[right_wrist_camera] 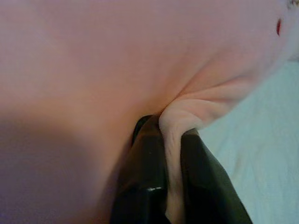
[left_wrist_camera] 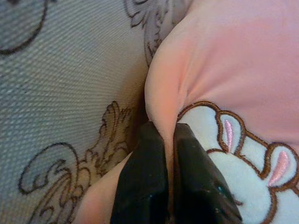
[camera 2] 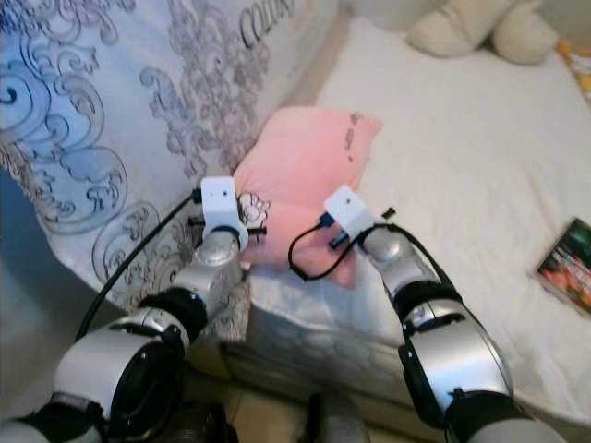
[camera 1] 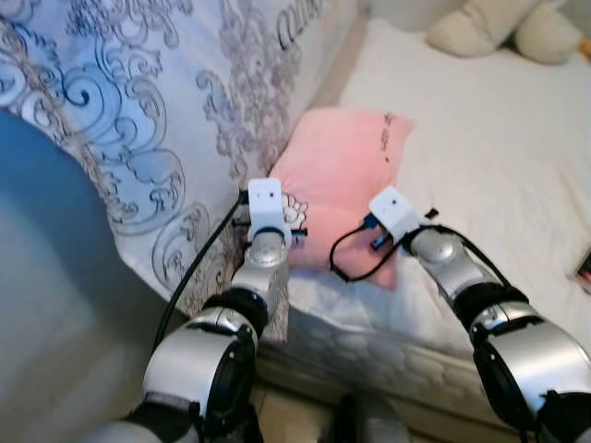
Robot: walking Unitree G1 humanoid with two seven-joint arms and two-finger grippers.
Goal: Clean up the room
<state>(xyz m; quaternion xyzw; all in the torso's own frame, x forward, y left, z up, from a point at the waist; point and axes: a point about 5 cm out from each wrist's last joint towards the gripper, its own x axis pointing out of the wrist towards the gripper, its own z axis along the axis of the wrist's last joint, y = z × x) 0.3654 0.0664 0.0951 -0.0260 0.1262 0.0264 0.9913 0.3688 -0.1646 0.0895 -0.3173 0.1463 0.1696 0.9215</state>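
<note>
here, a pink pillow (camera 1: 342,175) lies at the centre of the left eye view, on the near edge of a white bed (camera 1: 480,157), its left side against a patterned quilt (camera 1: 138,101) that fills the upper left. the left gripper (left_wrist_camera: 169,133) is at the pillow's lower left corner, beside an embroidered white motif (left_wrist_camera: 233,163); its two black fingers (left_wrist_camera: 145,182) are nearly closed, with a fold of pink fabric pinched between them. the right gripper (right_wrist_camera: 169,125) is at the pillow's lower right edge, likewise clamped on a ridge of fabric. a beige plush toy (camera 1: 499,28) rests in the upper right, and a book (camera 2: 565,263) lies at the right edge of the right eye view.
</note>
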